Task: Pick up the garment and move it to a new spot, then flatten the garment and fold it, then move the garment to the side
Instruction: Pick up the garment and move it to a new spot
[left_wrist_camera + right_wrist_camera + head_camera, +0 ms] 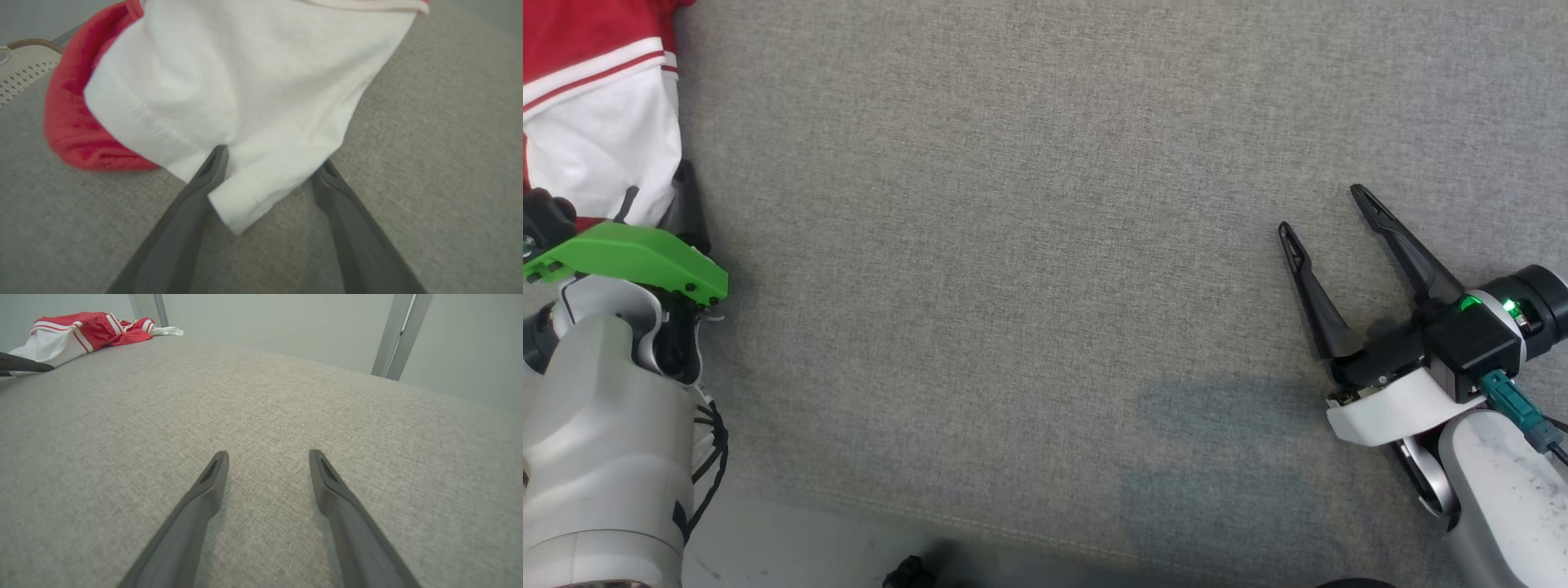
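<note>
The garment (pixel 596 106) is red and white with striped trim and lies bunched at the far left of the grey surface. In the left wrist view a white corner of the garment (pixel 253 102) lies between the two spread fingers of my left gripper (pixel 269 163), which is open. In the head view my left gripper (pixel 658 200) reaches into the garment's near edge below its green cover. My right gripper (pixel 1323 211) hovers open at the right, far from the garment, over bare fabric (pixel 267 455). The right wrist view shows the garment (pixel 77 335) far off at the upper left.
A grey upholstered surface (pixel 1029 245) spans the whole work area, with its seamed front edge (pixel 1013 531) near the bottom. A white perforated object (pixel 20 69) stands beyond the garment. Two metal posts (pixel 396 335) rise behind the surface against a pale wall.
</note>
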Motion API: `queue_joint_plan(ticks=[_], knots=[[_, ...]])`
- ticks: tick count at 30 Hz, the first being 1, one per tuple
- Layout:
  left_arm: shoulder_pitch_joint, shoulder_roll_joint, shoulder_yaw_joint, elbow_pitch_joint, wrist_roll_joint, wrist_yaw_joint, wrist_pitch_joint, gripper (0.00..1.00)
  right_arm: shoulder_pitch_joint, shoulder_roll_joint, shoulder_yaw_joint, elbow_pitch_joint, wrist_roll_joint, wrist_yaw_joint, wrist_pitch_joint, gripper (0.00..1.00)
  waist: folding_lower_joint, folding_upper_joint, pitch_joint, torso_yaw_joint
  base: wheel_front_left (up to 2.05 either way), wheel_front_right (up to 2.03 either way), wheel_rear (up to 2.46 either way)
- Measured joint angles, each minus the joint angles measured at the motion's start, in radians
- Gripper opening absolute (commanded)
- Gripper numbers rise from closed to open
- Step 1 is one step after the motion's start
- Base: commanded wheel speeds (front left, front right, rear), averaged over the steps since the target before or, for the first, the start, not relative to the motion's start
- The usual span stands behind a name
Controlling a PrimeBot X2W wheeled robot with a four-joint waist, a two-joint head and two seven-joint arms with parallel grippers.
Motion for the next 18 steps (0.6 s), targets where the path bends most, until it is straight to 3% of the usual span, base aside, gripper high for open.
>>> queue_joint_plan(ticks=[1, 3, 11, 18], knots=[[-0.012, 0.003, 0.002, 0.014, -0.012, 0.0, 0.001, 0.47, 0.0, 0.002, -0.001, -0.005, 0.0, 0.0, 0.0, 1.0, 0.0, 0.0, 0.009, -0.005, 0.0, 0.0, 0.0], [-0.023, 0.013, -0.001, 0.033, -0.027, -0.001, 0.002, 0.0, 0.0, 0.006, -0.002, -0.012, 0.0, 0.0, -0.002, 1.0, 0.0, 0.0, 0.019, -0.016, 0.0, 0.0, 0.0], [-0.008, 0.039, -0.08, 0.045, -0.059, 0.004, -0.009, 0.0, 0.01, 0.03, -0.005, 0.017, 0.004, 0.0, -0.001, 1.0, 0.0, 0.0, -0.012, -0.032, 0.0, 0.0, 0.0], [0.065, 0.016, -0.234, -0.099, -0.12, 0.003, 0.002, 0.0, 0.037, 0.076, 0.017, 0.057, 0.019, -0.001, 0.002, 1.0, 0.0, 0.0, -0.086, -0.032, 0.0, 0.0, 0.0]])
